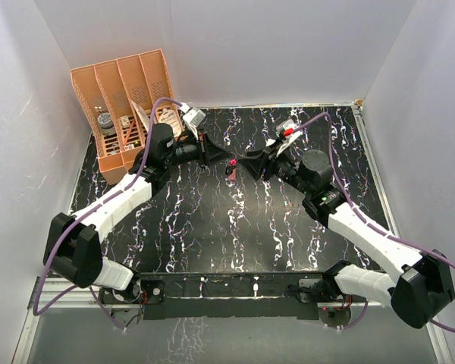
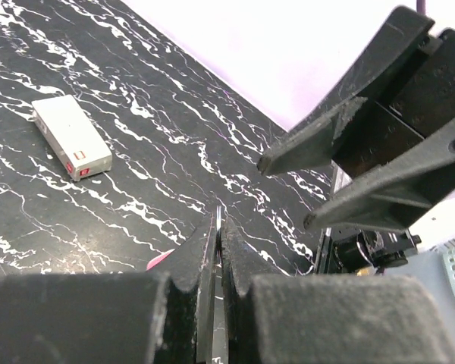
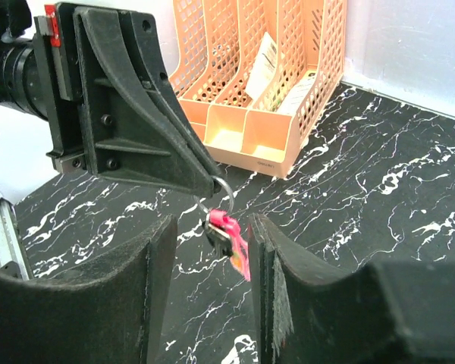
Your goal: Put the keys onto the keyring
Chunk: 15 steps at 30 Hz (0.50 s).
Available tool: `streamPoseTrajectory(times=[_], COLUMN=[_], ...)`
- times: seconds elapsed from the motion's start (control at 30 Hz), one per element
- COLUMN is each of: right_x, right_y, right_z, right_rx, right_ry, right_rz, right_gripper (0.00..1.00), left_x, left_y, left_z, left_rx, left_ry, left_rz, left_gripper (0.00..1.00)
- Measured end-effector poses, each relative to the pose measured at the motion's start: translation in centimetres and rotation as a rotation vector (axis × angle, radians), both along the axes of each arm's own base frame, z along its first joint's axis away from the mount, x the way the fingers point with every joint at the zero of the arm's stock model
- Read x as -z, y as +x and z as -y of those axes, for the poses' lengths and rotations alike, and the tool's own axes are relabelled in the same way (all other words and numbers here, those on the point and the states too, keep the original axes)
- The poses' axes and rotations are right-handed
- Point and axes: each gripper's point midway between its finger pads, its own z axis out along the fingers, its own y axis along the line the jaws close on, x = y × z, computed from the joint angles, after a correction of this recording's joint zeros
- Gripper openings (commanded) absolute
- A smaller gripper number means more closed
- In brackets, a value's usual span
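The keyring [image 3: 218, 187] is a small metal ring with a bright pink tag [image 3: 237, 243] hanging from it, and a small dark-headed key [image 3: 221, 234] hangs beside the tag. My left gripper [image 3: 209, 182] is shut on the ring and holds it above the black marbled table [image 1: 235, 235]. In the left wrist view its pads [image 2: 235, 250] pinch the thin ring edge, and a pink tip [image 2: 161, 260] shows below. My right gripper [image 3: 212, 221] is open, its fingers on either side of the tag and key, not touching them. In the top view the pink tag [image 1: 231, 164] hangs between the left gripper [image 1: 214, 157] and the right gripper [image 1: 250, 163].
An orange mesh file organizer [image 1: 125, 106] with papers and small items stands at the back left; it also shows in the right wrist view [image 3: 265, 76]. A white rectangular box with a red mark [image 2: 70, 136] lies on the table. White walls enclose the table.
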Motion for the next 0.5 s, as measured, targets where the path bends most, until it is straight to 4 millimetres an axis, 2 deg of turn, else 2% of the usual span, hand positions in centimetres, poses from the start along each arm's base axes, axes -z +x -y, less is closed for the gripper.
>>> streamPoseTrajectory(times=[0.23, 0.5], right_x=[1.0, 3.7], right_y=[0.1, 0.7], right_z=[-0.1, -1.0], right_rx=[-0.005, -0.018], right_ry=[-0.034, -0.078], right_rz=[-0.014, -0.067], right_gripper=[0.48, 0.51], left_x=[-0.3, -1.9], left_y=[1.0, 1.0], left_z=[-0.3, 0.5], left_rx=[-0.071, -0.094], left_ry=[0.012, 0.017], left_rz=[-0.042, -0.058], left_gripper=[0.00, 0.00])
